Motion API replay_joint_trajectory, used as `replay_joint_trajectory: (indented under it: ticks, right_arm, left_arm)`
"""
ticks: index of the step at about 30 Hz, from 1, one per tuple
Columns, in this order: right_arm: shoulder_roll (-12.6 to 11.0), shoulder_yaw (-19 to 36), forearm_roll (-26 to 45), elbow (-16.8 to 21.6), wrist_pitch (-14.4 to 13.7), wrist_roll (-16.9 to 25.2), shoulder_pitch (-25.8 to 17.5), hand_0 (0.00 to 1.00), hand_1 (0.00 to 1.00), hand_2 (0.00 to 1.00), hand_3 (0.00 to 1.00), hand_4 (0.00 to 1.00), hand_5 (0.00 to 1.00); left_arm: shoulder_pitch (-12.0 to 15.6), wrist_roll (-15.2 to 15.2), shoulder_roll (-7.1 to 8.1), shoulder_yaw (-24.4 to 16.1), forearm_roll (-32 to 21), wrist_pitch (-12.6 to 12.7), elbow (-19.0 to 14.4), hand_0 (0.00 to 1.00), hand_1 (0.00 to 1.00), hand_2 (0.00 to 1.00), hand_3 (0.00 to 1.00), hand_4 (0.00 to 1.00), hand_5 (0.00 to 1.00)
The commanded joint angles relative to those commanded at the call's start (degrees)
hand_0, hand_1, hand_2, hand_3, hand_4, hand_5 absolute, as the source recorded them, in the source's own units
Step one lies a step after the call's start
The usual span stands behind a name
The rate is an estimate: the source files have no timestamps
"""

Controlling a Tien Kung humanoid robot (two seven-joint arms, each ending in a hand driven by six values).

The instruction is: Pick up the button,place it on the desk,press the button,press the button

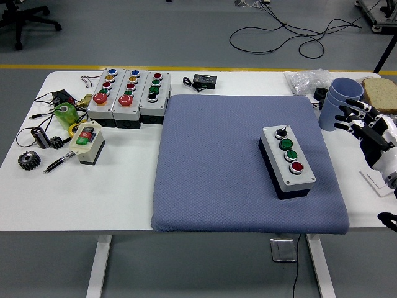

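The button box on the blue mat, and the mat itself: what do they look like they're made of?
The button box looks like hard plastic or painted metal: a smooth, matte, light-grey faceplate on a black base, with glossy green and red push-buttons. Which of the two, the view leaves open. The blue mat looks like soft fabric or foam padding: dotted woven texture, rounded edges.

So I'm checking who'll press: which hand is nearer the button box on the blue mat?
Right. The right hand hovers just past the mat's right edge, right of the button box. The left hand isn't in view.

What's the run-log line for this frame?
button box: on blue pad, untouched | right robot hand: open, at right edge | left: not in view
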Motion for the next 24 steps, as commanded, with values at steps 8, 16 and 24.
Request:
replay_joint_trajectory:
  ticks: [8,16,24]
  right_arm:
    - [-0.3,-2.0,-16.4,3.4,-0.7,-4.1,0.1,0.975,0.86,0.937,0.972,0.992,0.144]
    - [0.4,-7.5,-35.6,5.0,-2.0,-10.0,-0.1,0.998,0.894,0.965,0.996,0.998,0.15]
    - [0.7,-10.2,-49.6,5.5,-2.7,-13.1,0.5,0.998,0.906,0.971,0.998,0.998,0.159]
  left_arm:
    - [0.0,-0.1,0.0,0.3,-0.5,0.0,0.0,0.601,0.635,0.683,0.551,0.375,0.719]
    - [-0.3,0.0,0.0,0.5,-0.8,0.0,0.0,0.601,0.635,0.683,0.551,0.376,0.72]
    - [-0.4,-0.1,0.0,0.5,-1.0,0.1,0.0,0.601,0.635,0.683,0.551,0.376,0.72]
